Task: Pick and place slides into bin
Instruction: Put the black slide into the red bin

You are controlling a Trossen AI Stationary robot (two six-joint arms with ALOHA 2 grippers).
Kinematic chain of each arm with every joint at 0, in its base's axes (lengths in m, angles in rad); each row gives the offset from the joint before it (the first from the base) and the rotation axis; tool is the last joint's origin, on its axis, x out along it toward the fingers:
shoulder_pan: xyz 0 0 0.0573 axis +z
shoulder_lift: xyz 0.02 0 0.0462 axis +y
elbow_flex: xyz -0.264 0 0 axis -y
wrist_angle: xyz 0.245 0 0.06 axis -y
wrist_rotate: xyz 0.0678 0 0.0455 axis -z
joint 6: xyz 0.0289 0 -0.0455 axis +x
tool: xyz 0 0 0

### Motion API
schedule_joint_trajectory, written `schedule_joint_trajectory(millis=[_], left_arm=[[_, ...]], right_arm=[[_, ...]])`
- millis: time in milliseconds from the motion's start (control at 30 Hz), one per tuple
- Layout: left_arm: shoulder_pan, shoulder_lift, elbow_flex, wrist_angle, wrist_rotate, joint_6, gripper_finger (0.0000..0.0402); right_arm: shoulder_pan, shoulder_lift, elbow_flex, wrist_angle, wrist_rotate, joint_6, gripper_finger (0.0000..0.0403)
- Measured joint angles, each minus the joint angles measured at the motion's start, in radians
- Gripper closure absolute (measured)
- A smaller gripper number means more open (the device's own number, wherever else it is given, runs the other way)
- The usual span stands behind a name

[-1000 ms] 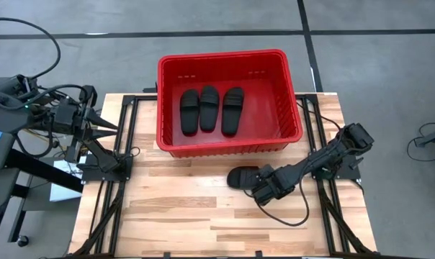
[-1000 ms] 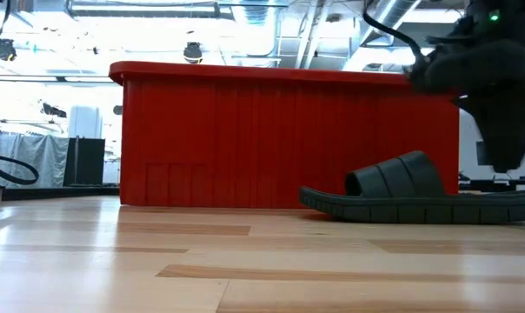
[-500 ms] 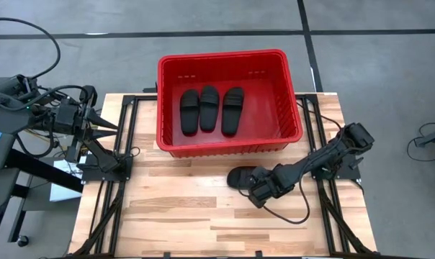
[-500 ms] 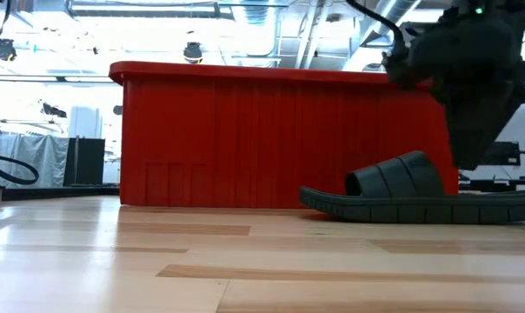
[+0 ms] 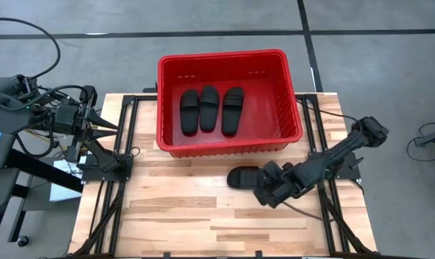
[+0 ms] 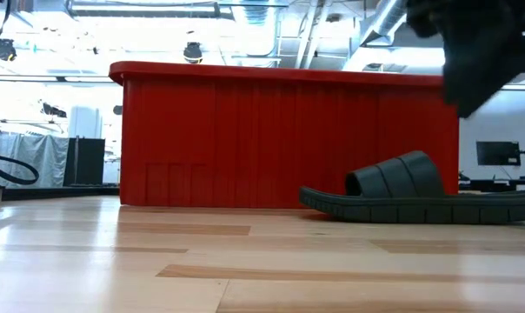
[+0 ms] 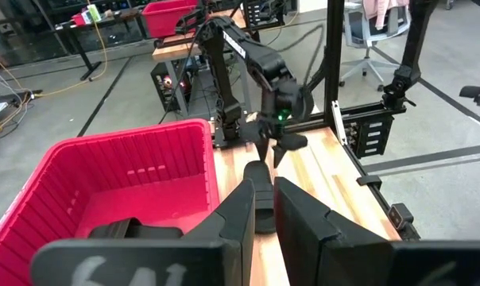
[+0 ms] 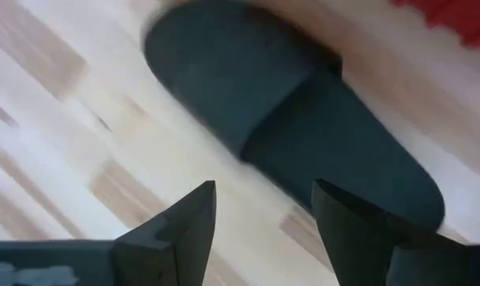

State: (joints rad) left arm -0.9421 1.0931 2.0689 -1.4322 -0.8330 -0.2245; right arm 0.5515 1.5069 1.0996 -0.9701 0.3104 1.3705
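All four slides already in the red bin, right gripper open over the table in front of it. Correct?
Not quite. The high view shows only three slides in the bin; the fourth slide lies on the table in front of it. The right gripper is open, just above that slide.

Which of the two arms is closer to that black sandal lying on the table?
Right. The right gripper hovers open just above the slide; the left gripper waits at the table's far left edge.
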Motion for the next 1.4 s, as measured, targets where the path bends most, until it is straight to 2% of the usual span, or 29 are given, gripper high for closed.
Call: schedule_joint_trajectory(millis=[167,267,467,767,1000,1167,1300,1400], left_arm=[[0.000,0.000,0.000,0.000,0.000,0.000,0.0361],[0.000,0.000,0.000,0.001,0.000,-0.007,0.0361],[0.000,0.000,0.000,0.001,0.000,-0.008,0.0361],[0.000,0.000,0.000,0.001,0.000,-0.008,0.0361],[0.000,0.000,0.000,0.001,0.000,-0.008,0.0361],[0.000,0.000,0.000,0.001,0.003,-0.008,0.0361],[0.000,0.000,0.000,0.001,0.019,-0.008,0.0361],[0.000,0.000,0.000,0.001,0.019,-0.008,0.0361]], right_arm=[[0.047,-0.109,-0.119,0.185,0.149,0.125,0.0207],[0.060,-0.136,-0.192,0.304,0.163,0.165,0.0210],[0.053,-0.098,-0.255,0.387,0.164,0.253,0.0201],[-0.010,-0.016,-0.257,0.455,0.139,0.199,0.0175],[-0.082,0.015,-0.256,0.526,0.111,0.089,0.0173],[-0.144,0.083,-0.255,0.602,0.047,0.012,0.0175],[-0.185,0.171,-0.250,0.676,-0.024,-0.009,0.0207],[-0.204,0.226,-0.252,0.759,-0.062,-0.038,0.0278]])
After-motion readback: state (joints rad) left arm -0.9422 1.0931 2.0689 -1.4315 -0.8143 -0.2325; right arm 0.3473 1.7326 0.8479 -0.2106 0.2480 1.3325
